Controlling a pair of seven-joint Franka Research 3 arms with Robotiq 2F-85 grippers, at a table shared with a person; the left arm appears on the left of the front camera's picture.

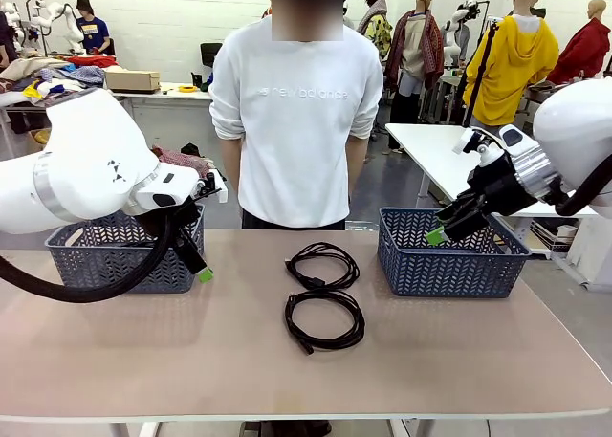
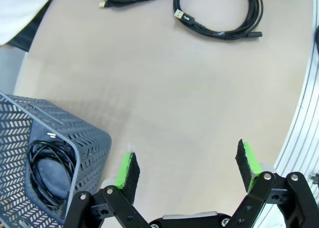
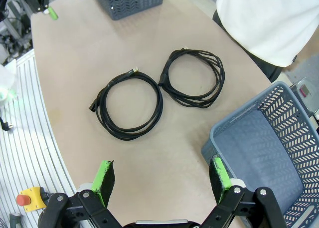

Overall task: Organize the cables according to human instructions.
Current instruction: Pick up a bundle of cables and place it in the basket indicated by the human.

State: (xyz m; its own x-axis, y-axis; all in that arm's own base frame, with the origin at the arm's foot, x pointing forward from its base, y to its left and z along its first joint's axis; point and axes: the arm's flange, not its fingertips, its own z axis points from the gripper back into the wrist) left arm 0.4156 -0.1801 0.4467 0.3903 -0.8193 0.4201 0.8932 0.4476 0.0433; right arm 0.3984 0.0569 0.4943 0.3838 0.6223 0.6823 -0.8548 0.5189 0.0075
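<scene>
Two black coiled cables lie on the middle of the table, the far cable [image 1: 322, 286] just behind the near cable [image 1: 325, 345]. In the right wrist view they sit side by side, the near cable [image 3: 129, 134] and the far cable [image 3: 192, 102]. A third coiled cable [image 2: 34, 173] rests inside the left basket [image 2: 84, 143]. My left gripper [image 1: 196, 263] hangs open and empty in front of that basket, its fingers spread wide in its wrist view [image 2: 187, 160]. My right gripper [image 1: 445, 229] hovers open and empty by the right basket's near-left corner [image 3: 162, 174].
Two grey-blue plastic baskets stand on the table, the left basket [image 1: 105, 265] and the right basket [image 1: 449, 270], whose floor [image 3: 264, 153] shows bare. A person in a white sweatshirt [image 1: 296, 112] stands at the far edge, arms down. The table's front strip is open.
</scene>
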